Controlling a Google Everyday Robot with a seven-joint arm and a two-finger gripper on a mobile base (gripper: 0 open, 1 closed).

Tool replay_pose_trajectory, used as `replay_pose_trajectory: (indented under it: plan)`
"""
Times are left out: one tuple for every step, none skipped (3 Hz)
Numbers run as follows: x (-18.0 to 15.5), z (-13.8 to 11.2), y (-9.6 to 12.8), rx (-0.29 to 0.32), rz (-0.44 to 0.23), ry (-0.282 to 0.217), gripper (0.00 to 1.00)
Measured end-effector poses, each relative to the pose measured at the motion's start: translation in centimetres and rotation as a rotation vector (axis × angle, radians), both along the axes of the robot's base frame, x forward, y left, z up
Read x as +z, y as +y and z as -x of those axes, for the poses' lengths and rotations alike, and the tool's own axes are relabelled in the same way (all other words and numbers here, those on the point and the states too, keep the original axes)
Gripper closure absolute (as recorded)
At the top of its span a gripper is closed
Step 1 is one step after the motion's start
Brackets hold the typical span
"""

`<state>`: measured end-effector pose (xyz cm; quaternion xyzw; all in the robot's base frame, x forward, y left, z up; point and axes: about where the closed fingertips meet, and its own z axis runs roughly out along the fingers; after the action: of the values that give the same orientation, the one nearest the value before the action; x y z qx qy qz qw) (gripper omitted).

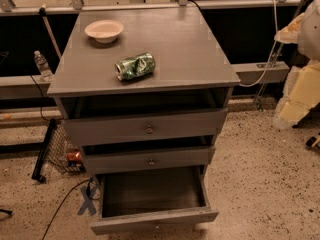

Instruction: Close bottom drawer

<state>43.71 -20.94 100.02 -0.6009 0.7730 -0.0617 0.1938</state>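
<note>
The bottom drawer (155, 218) of the grey wooden cabinet (145, 74) is pulled far out toward me, and its inside (152, 191) shows empty. Its front is seen from above, so its knob is hidden. The middle drawer (150, 160) and the top drawer (147, 126) each show a round knob and stand out a little. My gripper (292, 106) is the pale cream shape at the right edge, beside the cabinet's right side and well apart from the bottom drawer. It holds nothing that I can see.
A crushed green can (135, 66) and a pale bowl (104, 30) lie on the cabinet top. A water bottle (42, 65) stands on the ledge at left. A wire basket (62, 151) and cables (65, 204) lie on the speckled floor at left.
</note>
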Motion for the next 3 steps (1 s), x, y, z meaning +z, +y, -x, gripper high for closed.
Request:
replay_pose_trajectory:
  plan:
    - [0.0, 0.0, 0.0, 0.0, 0.0, 0.0, 0.0]
    - [-2.0, 0.5, 0.1, -0.043, 0.001, 0.036, 0.0]
    - [-6.9, 1.4, -0.2, -0.125, -0.054, 0.123, 0.0]
